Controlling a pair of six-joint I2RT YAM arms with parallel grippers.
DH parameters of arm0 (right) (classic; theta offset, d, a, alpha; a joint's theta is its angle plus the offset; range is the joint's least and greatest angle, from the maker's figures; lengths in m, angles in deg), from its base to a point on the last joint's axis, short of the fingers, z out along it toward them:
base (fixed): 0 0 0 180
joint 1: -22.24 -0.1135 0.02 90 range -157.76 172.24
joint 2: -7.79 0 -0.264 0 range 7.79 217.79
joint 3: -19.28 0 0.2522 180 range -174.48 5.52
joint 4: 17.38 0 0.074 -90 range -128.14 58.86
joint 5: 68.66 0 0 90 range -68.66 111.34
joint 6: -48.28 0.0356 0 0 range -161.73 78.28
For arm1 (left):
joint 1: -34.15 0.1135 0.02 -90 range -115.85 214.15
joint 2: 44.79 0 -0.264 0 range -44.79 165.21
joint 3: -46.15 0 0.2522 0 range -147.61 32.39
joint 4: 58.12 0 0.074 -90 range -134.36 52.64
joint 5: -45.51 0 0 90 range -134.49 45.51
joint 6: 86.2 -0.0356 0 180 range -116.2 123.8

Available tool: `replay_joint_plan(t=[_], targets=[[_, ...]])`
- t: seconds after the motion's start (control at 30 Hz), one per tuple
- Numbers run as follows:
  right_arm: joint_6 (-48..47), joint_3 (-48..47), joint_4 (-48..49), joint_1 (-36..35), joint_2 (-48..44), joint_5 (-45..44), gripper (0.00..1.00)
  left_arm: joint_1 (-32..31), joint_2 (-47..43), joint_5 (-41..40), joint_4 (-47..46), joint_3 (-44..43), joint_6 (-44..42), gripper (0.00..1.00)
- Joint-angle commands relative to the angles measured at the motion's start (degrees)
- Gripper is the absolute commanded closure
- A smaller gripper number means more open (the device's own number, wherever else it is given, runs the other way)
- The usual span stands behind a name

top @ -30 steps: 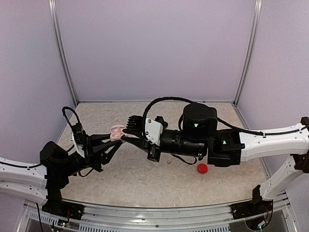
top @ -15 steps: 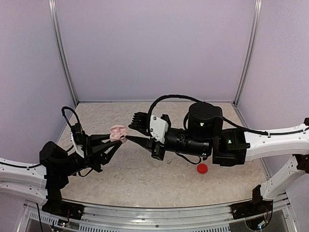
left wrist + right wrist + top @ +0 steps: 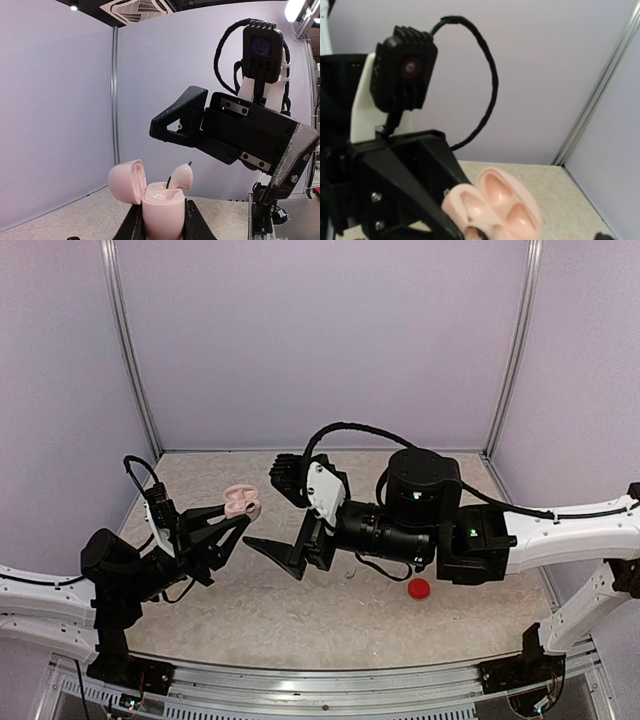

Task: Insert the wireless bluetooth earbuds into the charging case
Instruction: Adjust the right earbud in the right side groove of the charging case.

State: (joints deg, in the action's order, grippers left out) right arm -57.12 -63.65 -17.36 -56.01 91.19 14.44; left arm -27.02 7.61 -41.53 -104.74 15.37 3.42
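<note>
Beige speckled tabletop [image 3: 300, 615] under both arms. R gripper [image 3: 262, 508], mid-scene, jaws spread wide w/ nothing in them, just right of pink charging case [image 3: 161, 205]. L gripper [image 3: 163, 224] clamped on case body, upright above table at left, lid hinged open. Pale pink earbud [image 3: 183, 176] pokes tilted from case well, not seated. Small red round item [image 3: 418, 588] on table, near right.

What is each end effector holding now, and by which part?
The left end effector grips the pink charging case by its lower body, lid open. The right end effector is open and holds nothing.
</note>
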Motion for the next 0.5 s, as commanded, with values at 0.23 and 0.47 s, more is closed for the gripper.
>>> replay_joint_plan(t=[0.23,0.47], targets=[[4.7,-2.4,3.8,-0.6,2.3,-5.0,0.08,-0.4,0.4,1.0,-0.8,-1.5,-0.9,0.97],[7.1,-2.5,3.5,0.8,2.4,-5.5,0.17,-0.5,0.4,1.6,-1.0,-1.5,-1.0,0.96]])
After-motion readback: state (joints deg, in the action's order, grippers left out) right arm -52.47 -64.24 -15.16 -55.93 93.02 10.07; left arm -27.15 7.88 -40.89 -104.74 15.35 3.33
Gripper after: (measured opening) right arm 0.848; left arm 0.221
